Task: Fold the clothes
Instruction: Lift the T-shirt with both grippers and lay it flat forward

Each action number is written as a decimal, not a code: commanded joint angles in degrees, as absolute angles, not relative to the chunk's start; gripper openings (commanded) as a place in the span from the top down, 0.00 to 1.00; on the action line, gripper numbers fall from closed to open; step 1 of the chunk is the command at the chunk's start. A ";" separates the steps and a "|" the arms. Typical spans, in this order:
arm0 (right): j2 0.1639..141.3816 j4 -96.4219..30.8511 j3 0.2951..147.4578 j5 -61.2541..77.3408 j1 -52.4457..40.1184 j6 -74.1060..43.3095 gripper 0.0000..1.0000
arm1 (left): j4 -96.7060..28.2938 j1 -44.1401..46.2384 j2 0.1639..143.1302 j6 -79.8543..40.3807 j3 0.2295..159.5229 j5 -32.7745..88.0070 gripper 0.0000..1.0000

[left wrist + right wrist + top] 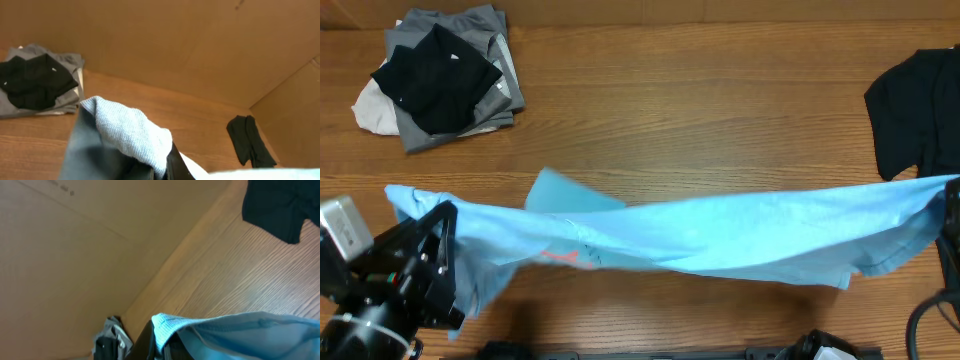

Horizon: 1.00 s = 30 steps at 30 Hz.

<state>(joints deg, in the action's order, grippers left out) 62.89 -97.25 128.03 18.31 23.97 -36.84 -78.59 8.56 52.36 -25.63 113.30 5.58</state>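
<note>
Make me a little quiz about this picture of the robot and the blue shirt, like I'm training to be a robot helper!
1. True or false: the light blue T-shirt lies neatly folded on the table.
2. What is on top of the pile of clothes at the table's far left? A) a black garment B) a red towel C) a yellow sock
3. Fill in: the shirt is stretched between ___ pincers.
Key: 1 false, it hangs stretched between the left pincer and the right pincer, both shut on it. 2 A. 3 two.
</note>
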 commanded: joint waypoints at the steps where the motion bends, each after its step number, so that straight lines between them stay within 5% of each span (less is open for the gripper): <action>1: 70.26 -96.92 128.27 22.46 24.08 -34.74 0.96 | -78.63 8.67 58.59 -26.79 113.62 5.34 0.96; 12: 93.71 -78.37 128.29 38.17 22.50 -34.79 0.96 | -60.51 8.16 93.65 -22.92 117.40 6.33 0.96; 18: 102.74 -57.74 128.44 55.46 22.26 -48.80 0.96 | -60.12 5.32 111.92 -23.18 141.12 12.29 0.96; 24: 102.61 -37.45 134.04 67.92 28.29 -63.13 0.96 | -65.49 1.28 113.38 -22.48 164.11 12.34 0.96; 30: 102.35 -46.13 142.41 70.19 30.98 -57.65 0.96 | -74.13 0.36 110.41 -18.63 171.50 11.62 0.96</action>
